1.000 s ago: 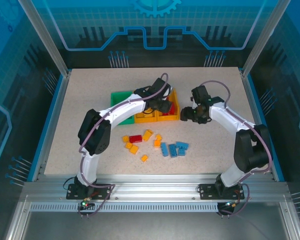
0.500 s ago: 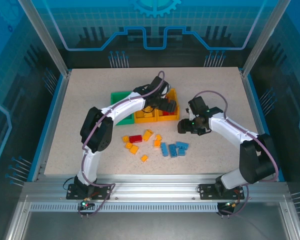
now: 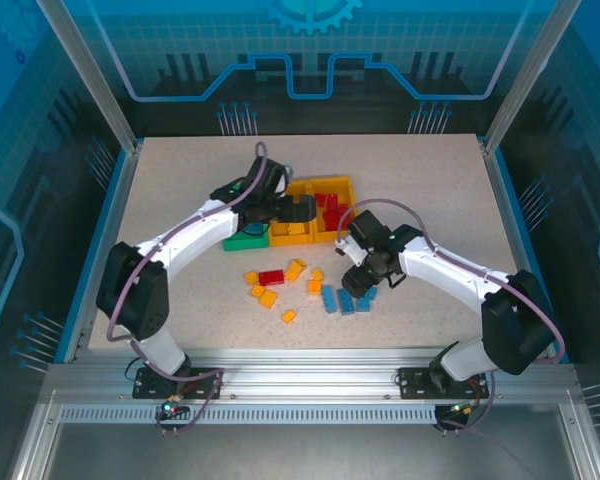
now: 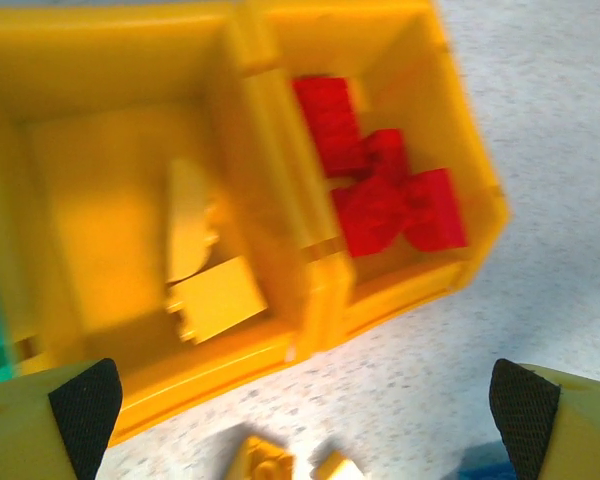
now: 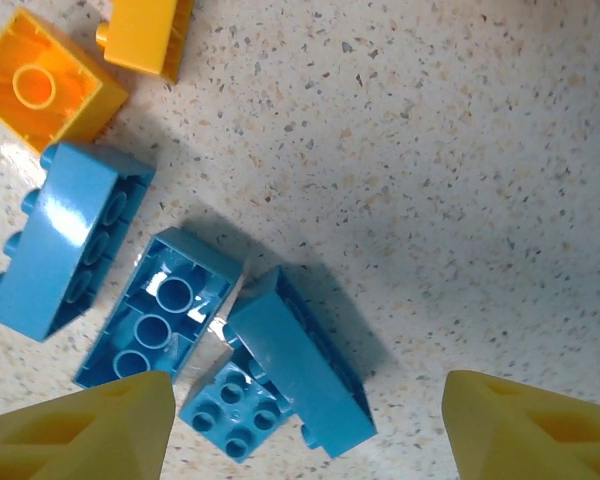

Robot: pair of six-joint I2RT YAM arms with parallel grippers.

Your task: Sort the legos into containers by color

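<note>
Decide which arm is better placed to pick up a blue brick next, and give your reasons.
Right. The right pincer hangs open just above the blue bricks. The left pincer, also open, is over the yellow bins, farther from those bricks.

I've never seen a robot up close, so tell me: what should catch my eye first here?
The red bricks piled in the rightmost orange-yellow bin stand out most, with the left pincer open close by. Nearer the front, a huddle of blue bricks lies on the speckled table under the open right pincer.
</note>
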